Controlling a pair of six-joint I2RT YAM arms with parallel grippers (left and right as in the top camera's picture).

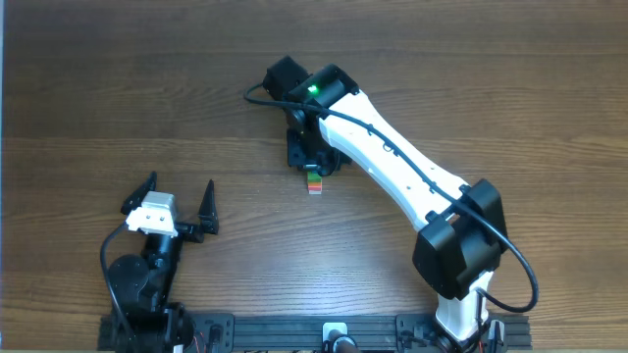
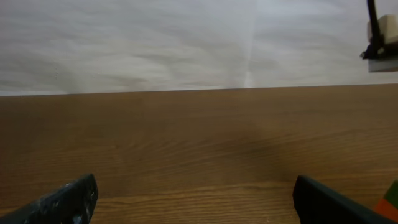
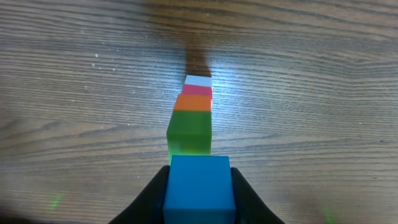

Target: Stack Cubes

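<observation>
The right gripper [image 3: 199, 208] has its fingers clamped on the blue cube [image 3: 199, 186], held over the stack [image 3: 191, 127] of green, orange, pink and white cubes near the centre of the top view. If the blue cube is set down off-centre or pressed hard, it would likely topple that tall, narrow column. The left gripper [image 1: 181, 186], at lower left, sits wide open and empty. Whether blue already touches green is hard to tell, and from above the right arm [image 1: 392, 157] hides part of the stack.

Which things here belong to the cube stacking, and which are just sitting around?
In the job: blue cube, held in the right gripper; cube stack beneath it, with green, orange, pink and white showing.
Not in the job: left gripper, open, near its base; wooden table.
</observation>
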